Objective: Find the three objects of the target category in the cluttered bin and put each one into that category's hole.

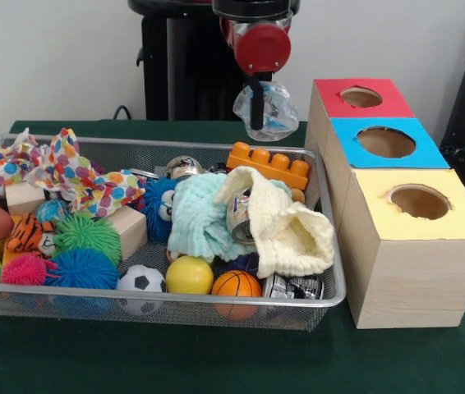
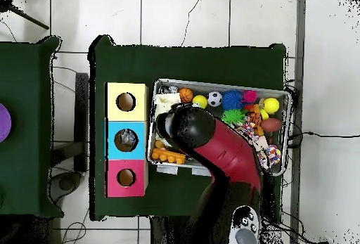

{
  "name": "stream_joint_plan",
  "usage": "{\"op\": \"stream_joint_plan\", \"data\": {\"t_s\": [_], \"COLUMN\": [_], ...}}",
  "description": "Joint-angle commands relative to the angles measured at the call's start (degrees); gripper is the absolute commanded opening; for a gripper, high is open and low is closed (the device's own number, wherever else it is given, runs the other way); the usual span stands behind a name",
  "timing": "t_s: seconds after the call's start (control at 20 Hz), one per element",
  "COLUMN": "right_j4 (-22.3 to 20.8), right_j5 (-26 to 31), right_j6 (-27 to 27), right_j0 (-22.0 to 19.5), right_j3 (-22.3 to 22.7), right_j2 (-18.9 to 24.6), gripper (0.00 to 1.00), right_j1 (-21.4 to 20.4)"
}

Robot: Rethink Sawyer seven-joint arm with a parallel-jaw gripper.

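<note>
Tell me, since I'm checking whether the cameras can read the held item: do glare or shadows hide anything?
Front view: the crumpled clear plastic in the gripper shows pale highlights, its outline soft against the dark pedestal; the holes in the boxes are shaded inside. Overhead view: the arm covers the gripper and part of the bin.

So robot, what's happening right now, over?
Gripper shut on crumpled clear plastic, raised over the bin's end nearest the boxes. Blue hole close beside. Nothing in the way.

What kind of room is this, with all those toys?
Probably a robotics lab: a robot arm reaches over a wire bin of toys, beside wooden boxes with holes, cables trailing on tile floor.
</note>
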Motion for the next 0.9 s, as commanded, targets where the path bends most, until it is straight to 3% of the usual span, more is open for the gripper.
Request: {"op": "stream_joint_plan", "data": {"t_s": [0.05, 0.9], "right_j4": [3.84, 8.11], "right_j5": [-0.96, 3.53], "right_j6": [20.74, 29.81], "right_j0": [1.51, 8.77], "right_j3": [3.15, 0.70], "right_j2": [-1.53, -4.04], "gripper": [0.00, 0.00], "right_j1": [3.65, 4.27]}}
